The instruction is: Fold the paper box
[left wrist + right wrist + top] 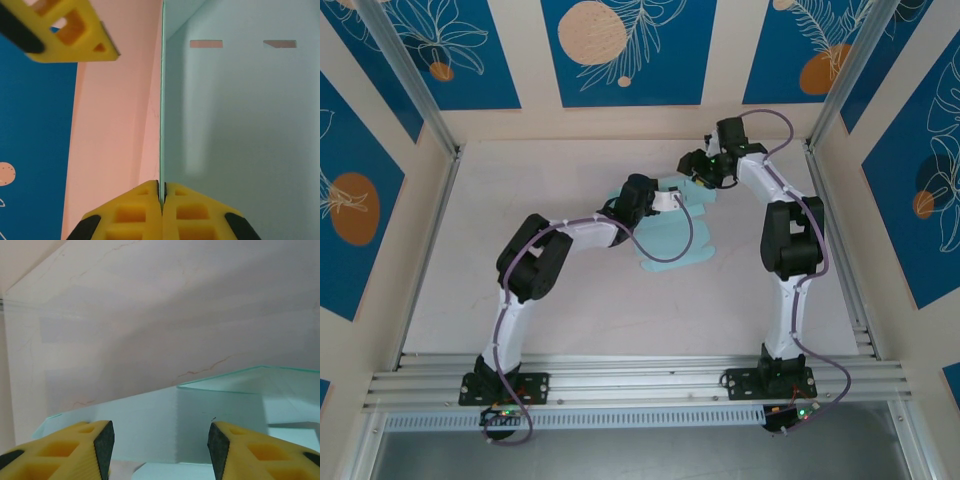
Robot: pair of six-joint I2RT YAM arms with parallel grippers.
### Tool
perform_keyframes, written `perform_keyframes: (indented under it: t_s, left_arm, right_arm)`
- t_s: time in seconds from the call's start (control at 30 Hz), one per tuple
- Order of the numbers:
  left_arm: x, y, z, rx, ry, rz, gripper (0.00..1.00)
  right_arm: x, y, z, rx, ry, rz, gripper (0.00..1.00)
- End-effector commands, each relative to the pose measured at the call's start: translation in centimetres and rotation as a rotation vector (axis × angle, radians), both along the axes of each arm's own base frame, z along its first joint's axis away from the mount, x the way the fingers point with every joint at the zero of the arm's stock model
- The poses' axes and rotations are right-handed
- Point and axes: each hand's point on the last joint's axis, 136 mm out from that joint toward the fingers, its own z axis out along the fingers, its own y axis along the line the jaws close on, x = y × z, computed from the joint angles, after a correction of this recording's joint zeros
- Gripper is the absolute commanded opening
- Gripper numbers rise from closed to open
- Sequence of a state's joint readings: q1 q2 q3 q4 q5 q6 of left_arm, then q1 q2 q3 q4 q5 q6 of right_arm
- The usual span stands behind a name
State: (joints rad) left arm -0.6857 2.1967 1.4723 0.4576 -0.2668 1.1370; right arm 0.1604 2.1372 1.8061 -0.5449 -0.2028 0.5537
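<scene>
The paper box (672, 243) is a pale light-blue die-cut sheet, partly flat on the table, with panels raised at its far end. My left gripper (670, 201) is shut on the thin edge of an upright panel (235, 115) that has two small slits; its fingertips (161, 192) pinch the card edge. Just beyond, my right gripper (700, 166) is open at the sheet's far end. In the right wrist view its gripper (161, 442) frames a creased upright panel (165, 425) without touching it. One right finger (70, 30) shows at the upper left of the left wrist view.
The pale table (520, 190) is boxed in by cream walls with blue panels (625, 45) and aluminium rails (640, 378). Both arms reach toward the middle rear of the table.
</scene>
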Motion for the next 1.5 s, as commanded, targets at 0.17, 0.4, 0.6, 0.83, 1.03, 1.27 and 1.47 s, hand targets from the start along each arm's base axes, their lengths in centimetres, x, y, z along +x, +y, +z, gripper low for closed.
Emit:
perform_keyframes:
  t_s: [0.17,0.4,0.6,0.83,1.03,1.27,1.47]
  left_arm:
    - [-0.2,-0.6,2.9,-0.055,-0.089,-0.002,0.00]
    - [-0.4,-1.0,2.5,-0.039,-0.110,-0.010,0.00]
    - [-0.2,-1.1,2.9,-0.035,-0.145,-0.009,0.00]
    - [-0.4,-1.2,2.9,-0.030,-0.151,-0.015,0.00]
    - [-0.3,-0.9,2.0,0.009,-0.151,-0.011,0.00]
    - [-0.3,-0.7,1.5,0.032,-0.149,-0.018,0.00]
    - [-0.3,-0.8,1.6,0.037,-0.153,-0.021,0.00]
  right_arm:
    - [-1.9,0.3,-0.2,-0.028,0.026,0.010,0.58]
    - [-1.1,2.2,0.5,0.064,0.015,0.044,0.57]
    - [-1.3,3.5,0.5,0.147,0.036,0.050,0.45]
    - [-1.3,4.3,0.8,0.211,0.029,0.055,0.24]
    - [-2.0,2.5,2.4,0.213,0.004,0.033,0.46]
    - [-4.8,-2.4,3.7,0.204,-0.059,-0.064,0.58]
    - [-7.2,-5.2,-1.3,0.161,0.012,-0.142,0.56]
